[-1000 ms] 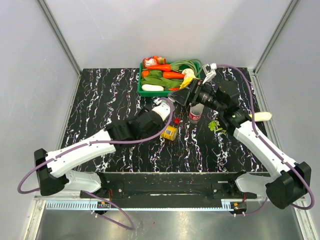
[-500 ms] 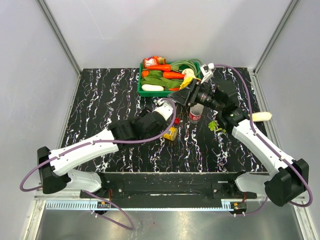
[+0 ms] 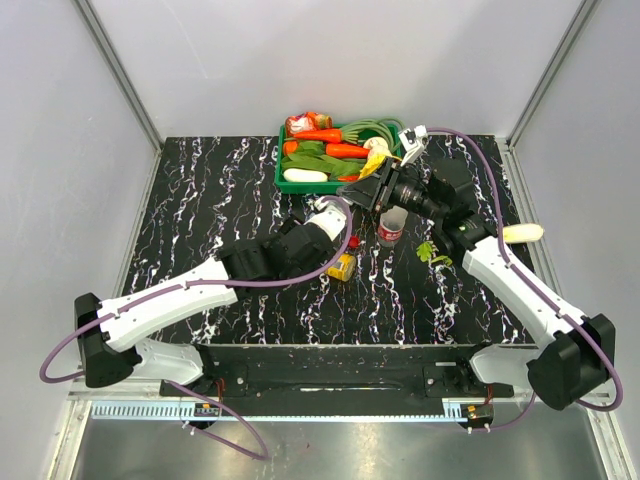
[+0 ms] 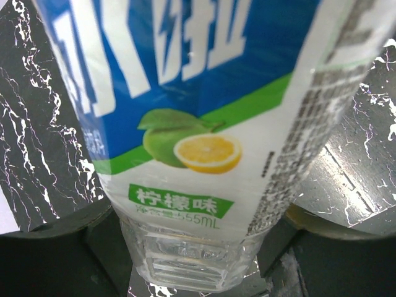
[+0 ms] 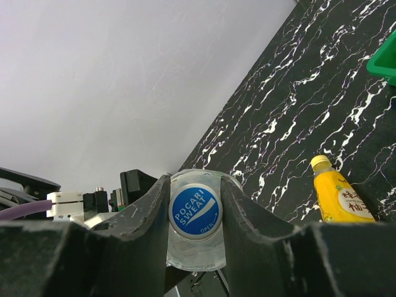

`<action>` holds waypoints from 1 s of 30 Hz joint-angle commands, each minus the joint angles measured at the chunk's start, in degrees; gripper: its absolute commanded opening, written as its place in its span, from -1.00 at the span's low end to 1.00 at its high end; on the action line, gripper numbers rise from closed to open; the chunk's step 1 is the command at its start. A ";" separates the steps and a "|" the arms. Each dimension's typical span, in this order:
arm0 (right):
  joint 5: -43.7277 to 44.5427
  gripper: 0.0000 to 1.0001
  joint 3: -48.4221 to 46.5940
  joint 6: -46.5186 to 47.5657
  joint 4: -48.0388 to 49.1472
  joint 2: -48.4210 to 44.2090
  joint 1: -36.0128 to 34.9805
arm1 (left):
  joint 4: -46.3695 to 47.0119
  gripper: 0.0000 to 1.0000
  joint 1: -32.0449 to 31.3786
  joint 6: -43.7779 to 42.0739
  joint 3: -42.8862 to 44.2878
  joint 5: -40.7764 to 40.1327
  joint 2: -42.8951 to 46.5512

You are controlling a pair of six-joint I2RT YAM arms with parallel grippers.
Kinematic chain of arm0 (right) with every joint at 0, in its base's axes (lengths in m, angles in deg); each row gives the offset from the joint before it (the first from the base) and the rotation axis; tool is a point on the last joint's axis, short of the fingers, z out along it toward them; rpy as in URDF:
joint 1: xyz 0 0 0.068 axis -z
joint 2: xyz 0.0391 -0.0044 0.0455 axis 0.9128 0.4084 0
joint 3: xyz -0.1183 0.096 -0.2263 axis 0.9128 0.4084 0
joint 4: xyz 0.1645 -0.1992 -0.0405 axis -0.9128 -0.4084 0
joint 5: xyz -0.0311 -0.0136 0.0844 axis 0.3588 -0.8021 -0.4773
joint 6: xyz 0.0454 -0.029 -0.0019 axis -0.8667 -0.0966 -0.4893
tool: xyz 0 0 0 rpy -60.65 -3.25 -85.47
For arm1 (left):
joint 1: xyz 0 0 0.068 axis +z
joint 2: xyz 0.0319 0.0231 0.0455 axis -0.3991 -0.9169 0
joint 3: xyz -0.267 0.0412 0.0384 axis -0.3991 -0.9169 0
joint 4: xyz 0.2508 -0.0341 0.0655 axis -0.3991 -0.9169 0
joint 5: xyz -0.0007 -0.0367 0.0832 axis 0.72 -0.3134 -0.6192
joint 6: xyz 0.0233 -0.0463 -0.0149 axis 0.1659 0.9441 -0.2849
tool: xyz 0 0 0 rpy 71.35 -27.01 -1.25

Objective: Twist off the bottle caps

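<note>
The blue-label bottle (image 4: 204, 117) fills the left wrist view, and my left gripper (image 4: 198, 253) is shut on its lower body. Its blue cap (image 5: 195, 211) faces the right wrist camera, pinched between the two fingers of my right gripper (image 5: 195, 213). In the top view, the left gripper (image 3: 325, 218) and right gripper (image 3: 372, 190) meet in front of the tray, largely hiding the bottle between them. The red-label bottle (image 3: 390, 232) stands upright just right of them. A small red cap (image 3: 353, 241) lies on the table. The orange-yellow juice bottle (image 5: 339, 199) lies on its side with its yellow cap (image 5: 319, 162) on.
A green tray (image 3: 300, 186) of vegetables sits at the back centre, directly behind both grippers. A small green leafy piece (image 3: 430, 250) lies under the right arm. A white vegetable (image 3: 522, 233) rests at the table's right edge.
My right gripper has closed onto the blue cap. The left arm has shifted slightly while keeping hold of the bottle.
</note>
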 commanded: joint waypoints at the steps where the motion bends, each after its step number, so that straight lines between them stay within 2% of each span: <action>1: 0.58 -0.82 -1.02 1.23 2.26 -2.53 0.06 | 3.76 0.21 -0.30 0.12 -0.09 1.32 0.89; 7: 1.64 -0.99 0.82 2.46 3.84 -4.29 0.06 | 7.89 0.22 0.58 -0.23 -2.64 10.45 2.91; 15: -1.96 -1.00 1.97 5.71 7.62 -6.05 0.06 | 12.28 0.22 4.09 0.56 -5.54 24.95 5.02; 19: -6.34 -1.00 1.97 7.82 9.81 -6.40 0.15 | 15.79 0.22 6.90 0.73 -8.26 32.95 7.83; 30: -20.32 -1.00 2.14 8.53 20.00 -7.63 0.77 | 24.50 0.21 11.21 -0.76 -12.57 61.86 11.97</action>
